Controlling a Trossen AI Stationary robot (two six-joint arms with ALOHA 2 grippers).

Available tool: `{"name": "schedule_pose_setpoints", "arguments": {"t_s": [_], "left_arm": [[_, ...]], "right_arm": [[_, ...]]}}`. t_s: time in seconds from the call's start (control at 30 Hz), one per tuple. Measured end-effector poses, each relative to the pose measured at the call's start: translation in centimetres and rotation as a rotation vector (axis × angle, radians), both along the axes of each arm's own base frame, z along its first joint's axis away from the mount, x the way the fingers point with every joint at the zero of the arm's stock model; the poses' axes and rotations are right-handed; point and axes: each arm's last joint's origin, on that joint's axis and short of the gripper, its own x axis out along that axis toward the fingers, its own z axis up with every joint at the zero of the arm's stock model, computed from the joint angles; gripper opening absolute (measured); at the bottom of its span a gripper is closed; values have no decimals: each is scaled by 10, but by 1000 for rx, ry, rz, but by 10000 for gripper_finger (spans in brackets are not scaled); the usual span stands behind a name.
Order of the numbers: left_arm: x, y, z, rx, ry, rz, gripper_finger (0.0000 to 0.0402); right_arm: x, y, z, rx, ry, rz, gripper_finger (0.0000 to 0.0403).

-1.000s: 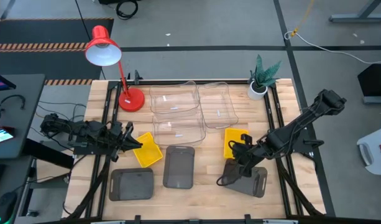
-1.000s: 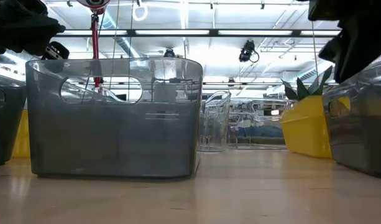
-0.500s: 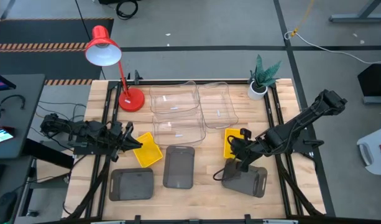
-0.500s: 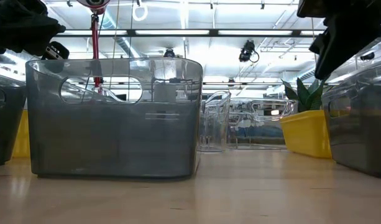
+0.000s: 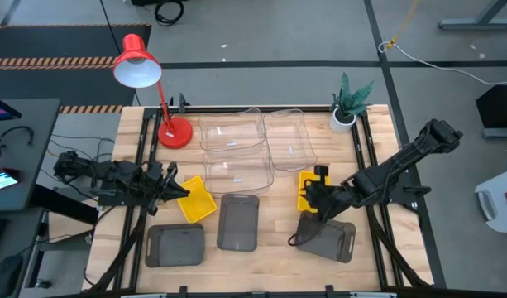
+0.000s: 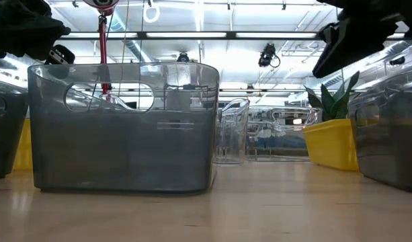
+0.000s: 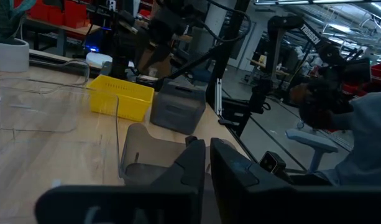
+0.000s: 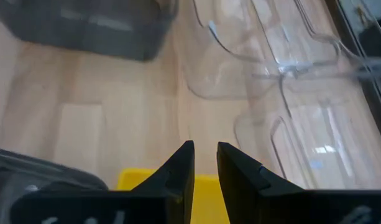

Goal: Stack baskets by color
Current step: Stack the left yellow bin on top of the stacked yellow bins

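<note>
From overhead I see my wooden table (image 5: 278, 252) with both arms reaching in from the sides. My left gripper (image 5: 175, 191) sits at about nine o'clock on the table, its fingers pressed nearly together at the edge of a yellow basket (image 5: 197, 199) that lies tilted there; I cannot tell whether the fingers actually pinch the rim.

My right gripper (image 5: 311, 195) hangs at about four o'clock, over the near end of a second yellow basket (image 5: 309, 184). In the right wrist view its two dark fingers (image 8: 181, 167) stand a narrow gap apart with nothing between them, and the yellow basket shows just below their tips.

Just toward six o'clock of that gripper lies a dark grey basket (image 5: 332, 240). Two more dark grey baskets sit along the six o'clock edge: one at centre (image 5: 238, 222) and one toward seven o'clock (image 5: 175, 245).

Three clear baskets cluster near the middle and twelve o'clock: one at eleven o'clock (image 5: 231, 132), one at one o'clock (image 5: 289, 141), and one just in front of them at centre (image 5: 239, 172). They lie close together, edges touching or overlapping.

A red desk lamp (image 5: 145, 79) stands at the ten o'clock corner, and a small potted plant (image 5: 348, 103) at the two o'clock corner.

I can find only two yellow baskets in these views.
</note>
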Motion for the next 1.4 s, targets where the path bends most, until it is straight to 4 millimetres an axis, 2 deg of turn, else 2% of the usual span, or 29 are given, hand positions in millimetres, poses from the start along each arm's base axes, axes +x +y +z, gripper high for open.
{"name": "schedule_pose_setpoints", "arguments": {"t_s": [0.23, 0.43, 0.53, 0.8, 0.97, 1.13, 1.4], "left_arm": [[0, 0, 1, -2, -8, 3, 38], [-1, 3, 17, -130, -150, 74, 38], [-2, 4, 22, -109, -214, 103, 36], [-3, 4, 25, -138, -241, 102, 35], [-2, 6, 24, -178, -223, 165, 33], [2, 10, 21, -307, -177, 342, 26], [10, 10, 9, -248, -54, 434, 31]], "right_arm": [[-8, -6, 2, 29, -71, 39, 68], [-16, -7, 6, 79, -111, 32, 69], [-19, -7, 5, 89, -114, 31, 68], [-23, -8, -3, 100, -103, 16, 68], [-21, -7, -2, 99, -121, 30, 68], [-20, -6, -1, 94, -130, 41, 68], [-20, -6, 0, 101, -129, 56, 68]]}}
